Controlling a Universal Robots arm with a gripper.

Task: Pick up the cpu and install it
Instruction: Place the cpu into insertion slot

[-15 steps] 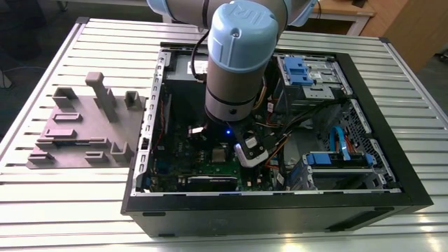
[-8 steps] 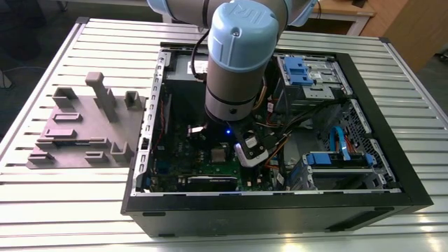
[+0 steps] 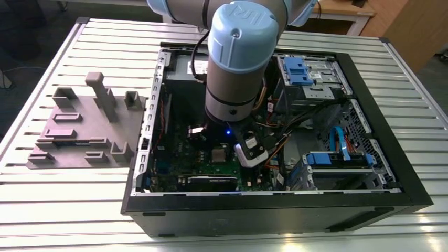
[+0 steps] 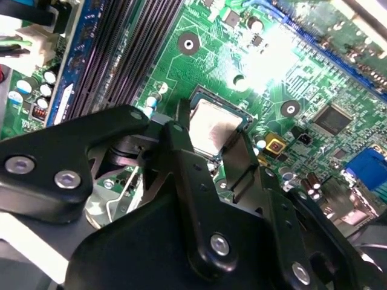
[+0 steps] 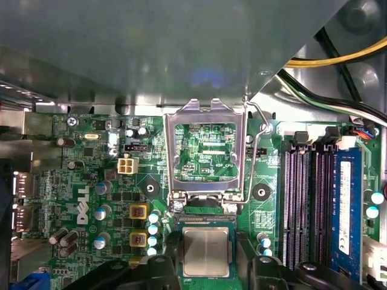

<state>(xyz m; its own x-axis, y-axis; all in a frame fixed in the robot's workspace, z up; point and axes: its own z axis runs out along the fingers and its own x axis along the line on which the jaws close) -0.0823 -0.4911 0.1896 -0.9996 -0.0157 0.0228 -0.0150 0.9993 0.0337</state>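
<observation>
The cpu (image 5: 206,252) lies flat, shiny silver top up, in its socket (image 5: 205,225) on the green motherboard (image 5: 91,181). It is square, with no long axis, and its edges run parallel to the socket's. In the exterior view it sits towards the middle of the board. The socket's metal load frame (image 5: 205,110) stands swung open on the side of the socket away from the tool, and board shows through its window.

The tool (image 4: 210,130) straddles the cpu closely on two opposite sides. I cannot tell whether it grips the chip or has let go.

The open computer case (image 3: 280,210) lies on its side on the slatted metal surface (image 3: 70,210). It holds the motherboard at the exterior view's left and drive cages (image 3: 308,73) with blue clips at the right. One memory stick (image 5: 344,205) stands in the slots near the socket. A grey block (image 3: 77,131) rests on the surface left of the case.

The arm (image 3: 238,68) comes in from the far side, its last section pointing straight down into the case.
</observation>
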